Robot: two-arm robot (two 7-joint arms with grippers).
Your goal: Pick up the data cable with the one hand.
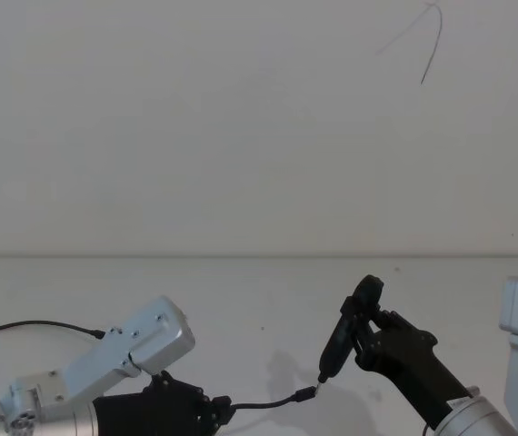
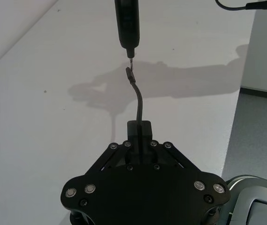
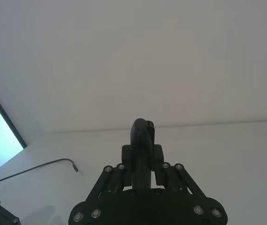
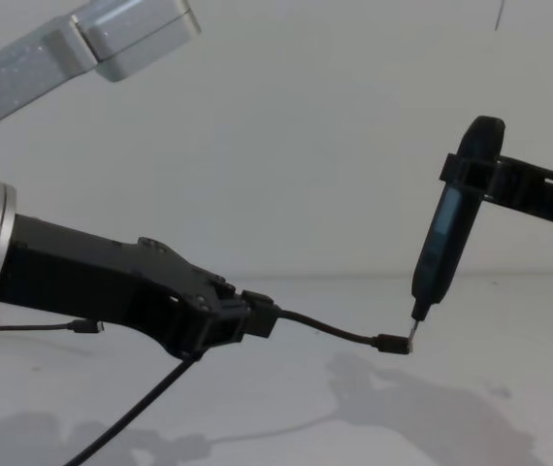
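Above the surface (image 4: 509,427), left gripper (image 4: 257,320) jaws pinch cable (image 4: 330,332); plug meets screwdriver (image 4: 441,243) tip, clamped in right gripper (image 1: 368,331) jaws.

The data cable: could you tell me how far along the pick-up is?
Done: the left claw is shut on the data cable, whose plug end hangs in the air above the white table. In hand: the right claw holds a screwdriver with its tip at the plug. Left: nothing visible of the pick-up itself.
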